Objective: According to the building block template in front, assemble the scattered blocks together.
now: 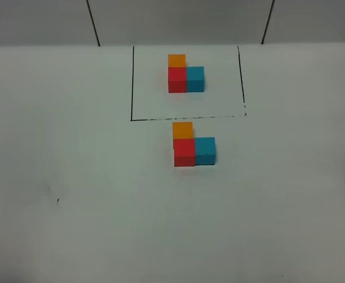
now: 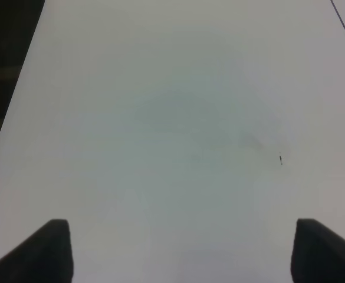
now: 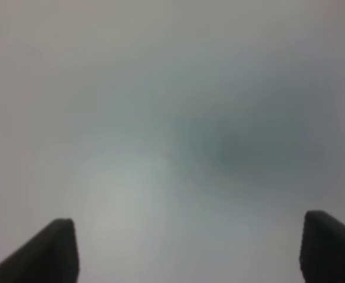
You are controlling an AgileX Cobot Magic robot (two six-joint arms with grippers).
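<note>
Scattered blocks [image 1: 193,147] joined, just outside template [image 1: 186,75] outline

- My work surface is a white table [image 1: 72,177], matte and evenly lit.
- A small dark speck [image 1: 58,201] sits on the table's left part in my high view; my left wrist view catches the same speck [image 2: 281,159].
- Behind the table's far edge I see a grey wall [image 1: 178,20].
- Two thin dark lines run down that wall, one to the left [image 1: 93,23], one to the right [image 1: 268,23].
- My left wrist view shows a dark area [image 2: 4,71] past the table's edge.
</note>
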